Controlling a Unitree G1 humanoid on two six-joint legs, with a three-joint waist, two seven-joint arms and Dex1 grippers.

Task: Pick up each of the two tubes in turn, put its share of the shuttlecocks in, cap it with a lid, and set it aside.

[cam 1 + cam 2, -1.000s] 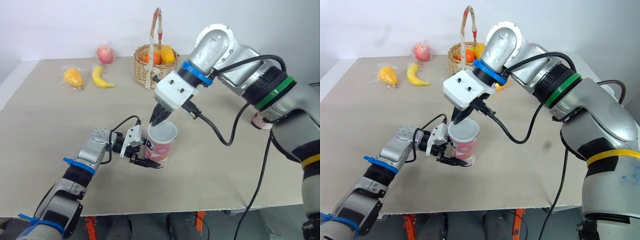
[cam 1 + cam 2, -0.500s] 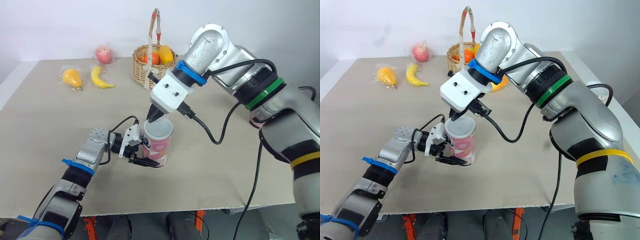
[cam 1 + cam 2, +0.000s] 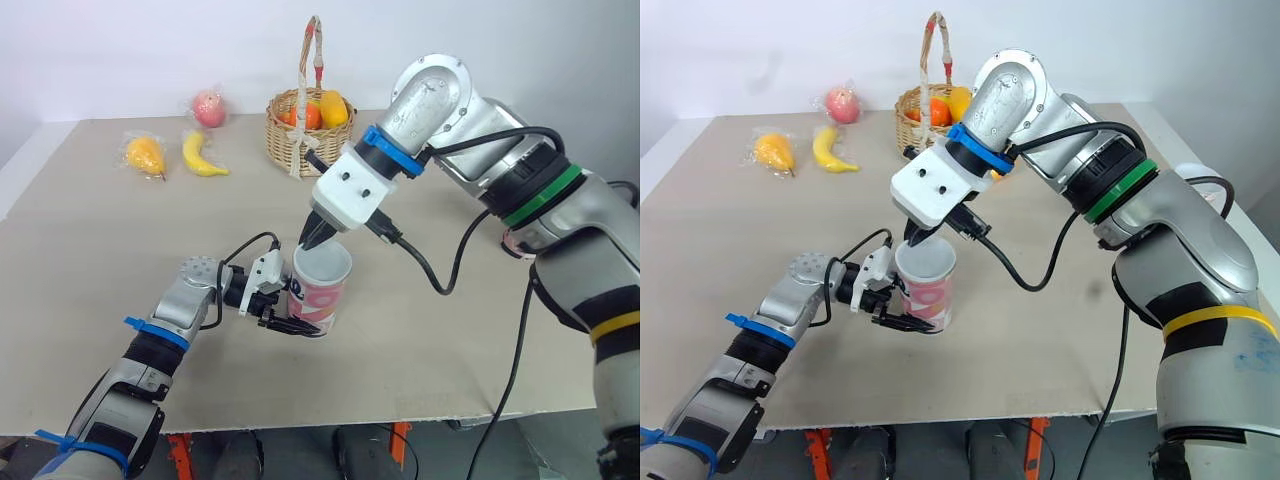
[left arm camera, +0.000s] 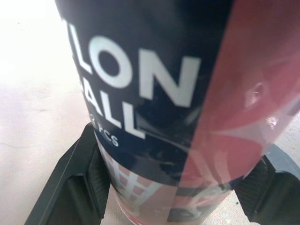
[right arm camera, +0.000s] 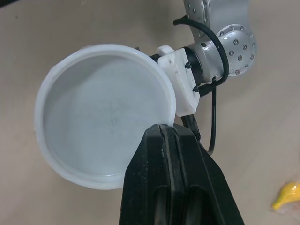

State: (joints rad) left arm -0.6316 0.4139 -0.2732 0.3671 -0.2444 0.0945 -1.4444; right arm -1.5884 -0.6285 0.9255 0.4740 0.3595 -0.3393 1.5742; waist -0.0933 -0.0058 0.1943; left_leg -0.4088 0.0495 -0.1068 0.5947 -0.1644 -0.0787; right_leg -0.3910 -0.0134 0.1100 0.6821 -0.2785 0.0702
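The tube point(image 3: 325, 292) was held upright on the bench point(image 3: 100, 230), clamped low by the left tool point(image 3: 298, 322). The right tool point(image 3: 309, 239), closed empty, was placed at the rim of its lid point(image 5: 105, 112). The tube was judged light and easily dented.

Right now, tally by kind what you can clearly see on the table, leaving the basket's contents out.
Tube: 1
Lid: 1
Basket: 1
Apple: 1
Banana: 1
Yellow-orange fruit: 1
Total: 6
A mostly hidden pink thing is left out.
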